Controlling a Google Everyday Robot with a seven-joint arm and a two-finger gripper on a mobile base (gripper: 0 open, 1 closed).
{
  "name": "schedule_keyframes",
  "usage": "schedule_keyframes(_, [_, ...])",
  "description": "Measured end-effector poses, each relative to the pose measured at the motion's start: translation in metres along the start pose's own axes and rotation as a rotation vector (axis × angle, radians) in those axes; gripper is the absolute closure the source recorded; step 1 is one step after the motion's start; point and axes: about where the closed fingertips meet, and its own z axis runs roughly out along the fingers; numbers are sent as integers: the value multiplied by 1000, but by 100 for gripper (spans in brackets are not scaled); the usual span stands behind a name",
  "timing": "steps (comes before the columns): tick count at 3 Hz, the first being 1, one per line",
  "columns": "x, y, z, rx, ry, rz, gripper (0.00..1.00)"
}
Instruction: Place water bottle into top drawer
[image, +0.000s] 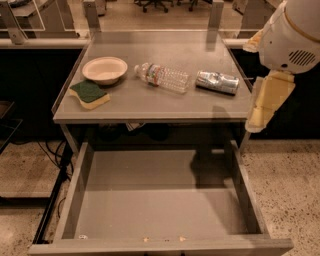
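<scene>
Nearest me, the top drawer (150, 210) stands open, nothing in it. The hand (267, 102) hangs off the right edge of the desk (150, 106), well apart from the water bottle (165, 77); I cannot tell if it is open or closed. The bottle lies on its side mid-desk, near a crushed can (216, 81). I judge the pick not yet begun; next I must bring the hand across, over the bottle. Its label is unreadable.

Shows the water bottle (165, 77) lying on its side mid-surface (150, 105), white cap toward a cream bowl (104, 69) at the left, a crushed silver can (216, 82) near its base, and a green-and-yellow sponge (90, 94) just in front of the bowl. Shows the top drawer (79, 187) pulled open below, flat grey bottom in view. Places the claw (262, 107) off the surface's right edge, apart from everything on it.
</scene>
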Motion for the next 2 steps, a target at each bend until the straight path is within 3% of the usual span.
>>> schedule_keyframes(1, [0, -1, 0, 1, 0, -1, 0])
schedule_keyframes(2, [-10, -60, 22, 15, -18, -42, 0])
